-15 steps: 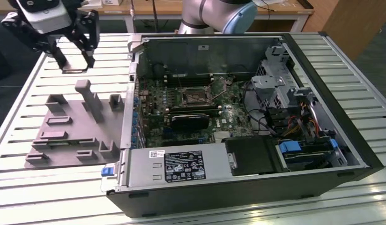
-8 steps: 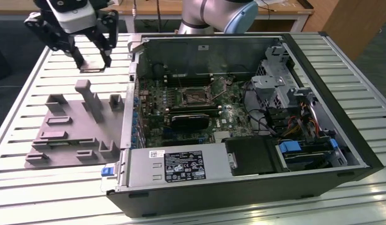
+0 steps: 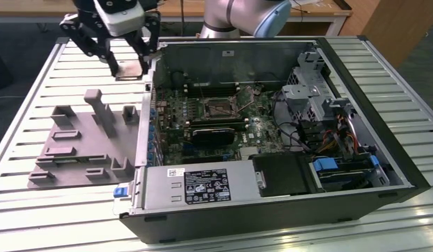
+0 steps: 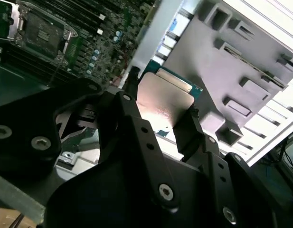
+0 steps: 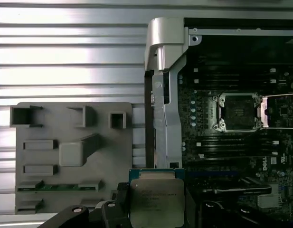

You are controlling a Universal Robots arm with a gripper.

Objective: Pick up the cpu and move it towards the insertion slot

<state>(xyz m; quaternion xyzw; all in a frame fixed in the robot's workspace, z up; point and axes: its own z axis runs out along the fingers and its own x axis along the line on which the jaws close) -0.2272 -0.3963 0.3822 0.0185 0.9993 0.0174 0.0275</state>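
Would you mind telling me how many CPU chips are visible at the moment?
1. The cpu is held in the tool, raised beside the open computer case, between the grey fixture and the insertion slot. Others could be hidden.

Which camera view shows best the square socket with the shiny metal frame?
The first wrist view: the square metal-framed socket appears from straight above, unobstructed. The exterior view shows it smaller and at an angle. The second wrist view shows it tilted, at the picture's corner.

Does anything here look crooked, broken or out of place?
Nothing stands out. The gripper holds the cpu squarely between its jaws, above the case wall, and the insertion slot sits open and looks undamaged.
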